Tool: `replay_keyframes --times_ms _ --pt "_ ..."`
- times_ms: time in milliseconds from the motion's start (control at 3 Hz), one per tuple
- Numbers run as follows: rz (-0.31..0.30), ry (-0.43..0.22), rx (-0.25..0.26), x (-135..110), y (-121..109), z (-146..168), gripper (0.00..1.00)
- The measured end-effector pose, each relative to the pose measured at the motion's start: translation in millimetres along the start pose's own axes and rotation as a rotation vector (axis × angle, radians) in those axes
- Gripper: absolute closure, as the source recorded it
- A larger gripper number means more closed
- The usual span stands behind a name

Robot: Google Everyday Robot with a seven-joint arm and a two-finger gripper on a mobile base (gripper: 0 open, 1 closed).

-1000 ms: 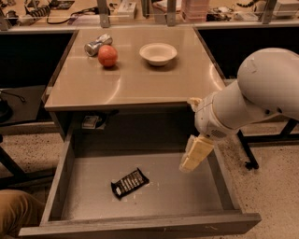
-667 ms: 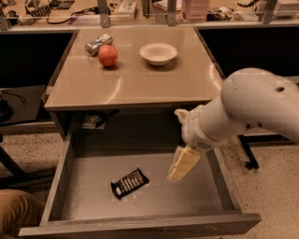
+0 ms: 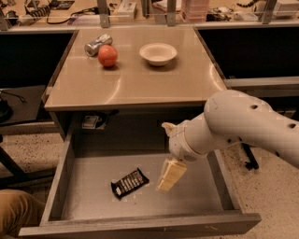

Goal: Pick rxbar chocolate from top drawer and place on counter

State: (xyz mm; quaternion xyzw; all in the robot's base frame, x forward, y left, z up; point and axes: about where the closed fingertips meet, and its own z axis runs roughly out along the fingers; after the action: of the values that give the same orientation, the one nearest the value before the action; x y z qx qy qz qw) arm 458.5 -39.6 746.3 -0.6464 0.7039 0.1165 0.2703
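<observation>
The rxbar chocolate (image 3: 129, 182), a flat black bar with white lettering, lies at an angle on the scuffed grey floor of the open top drawer (image 3: 201, 189), left of centre. My gripper (image 3: 168, 177) hangs from the white arm over the drawer's middle, a short way right of the bar and apart from it. The tan counter (image 3: 135, 81) sits above the drawer.
On the counter stand a red apple (image 3: 107, 55), a silver can (image 3: 97, 44) lying on its side and a white bowl (image 3: 158, 53). A paler bench with posts and cables (image 3: 140, 9) runs behind. A tan object (image 3: 14, 210) shows at the lower left corner.
The arm has swung left and down into the drawer, bringing the gripper from the right side toward the bar. The bar has not moved.
</observation>
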Motion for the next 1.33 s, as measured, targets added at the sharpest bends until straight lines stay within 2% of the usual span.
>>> replay_keyframes --times_ms 333,667,1000,1333 --pt "-0.038 -0.061 -0.025 -12.4 4.3 34.2 0.0" --pt "-0.074 -0.134 -0.054 -23.3 13.6 108.0 0.0" --pt "-0.074 -0.134 -0.054 -23.3 13.6 108.2 0.0" --pt "-0.084 -0.145 -0.083 -26.0 16.1 124.3 0.0"
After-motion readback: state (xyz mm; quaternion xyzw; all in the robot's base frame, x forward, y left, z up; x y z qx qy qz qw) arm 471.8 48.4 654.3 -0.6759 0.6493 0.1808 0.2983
